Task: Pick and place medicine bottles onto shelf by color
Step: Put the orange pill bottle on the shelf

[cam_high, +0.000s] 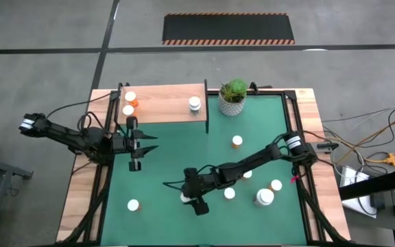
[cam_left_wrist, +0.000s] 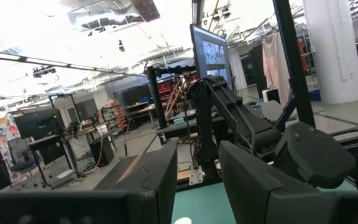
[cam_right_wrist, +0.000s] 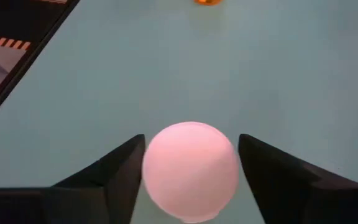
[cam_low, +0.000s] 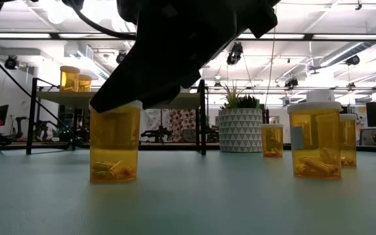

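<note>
Green table mat [cam_high: 184, 158] carried scattered medicine bottles; right gripper [cam_right_wrist: 191, 168], jaws part-open, straddled one bottle [cam_right_wrist: 191, 163] near the front edge, ungrasped. Next: close, lift.

Robotics lab — ceiling strip lights [cam_low: 175, 36], monitor [cam_left_wrist: 211, 53], cluttered workbenches [cam_left_wrist: 132, 112], robot arm [cam_left_wrist: 235, 115]

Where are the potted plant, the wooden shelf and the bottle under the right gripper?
potted plant [cam_high: 232, 97], high view, its leaves
wooden shelf [cam_high: 163, 103], high view, bare board
bottle [cam_right_wrist: 190, 169], right wrist view, white cap
</note>
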`<action>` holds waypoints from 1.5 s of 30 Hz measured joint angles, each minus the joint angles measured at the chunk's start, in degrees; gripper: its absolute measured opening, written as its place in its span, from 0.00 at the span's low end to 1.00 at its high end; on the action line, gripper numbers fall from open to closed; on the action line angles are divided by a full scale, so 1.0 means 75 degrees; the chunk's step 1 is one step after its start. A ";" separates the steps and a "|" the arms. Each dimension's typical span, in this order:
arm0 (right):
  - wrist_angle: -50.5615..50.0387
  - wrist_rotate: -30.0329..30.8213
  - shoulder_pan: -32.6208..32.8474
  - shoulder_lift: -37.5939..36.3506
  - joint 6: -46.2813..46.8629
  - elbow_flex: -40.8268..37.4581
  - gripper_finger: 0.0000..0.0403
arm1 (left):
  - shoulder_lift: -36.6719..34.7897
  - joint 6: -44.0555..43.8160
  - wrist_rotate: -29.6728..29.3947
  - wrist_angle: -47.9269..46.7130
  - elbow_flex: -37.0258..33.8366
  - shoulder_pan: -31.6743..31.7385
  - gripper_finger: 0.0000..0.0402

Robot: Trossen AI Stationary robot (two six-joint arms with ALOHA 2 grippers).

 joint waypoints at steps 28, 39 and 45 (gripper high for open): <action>-0.3150 0.0439 -0.1422 -0.2171 -0.0355 0.1472 0.50 | -0.0151 0.0003 0.0003 0.0007 0.0000 -0.0006 0.26; -0.4409 0.0490 -0.2665 -0.0955 -0.1189 0.4501 0.51 | -0.0378 0.0006 0.0026 0.0007 -0.0003 -0.0003 0.26; -0.4427 0.0410 -0.3500 -0.0347 -0.1436 0.5476 0.51 | -0.0519 0.0006 0.0032 0.0002 -0.0003 0.0000 0.26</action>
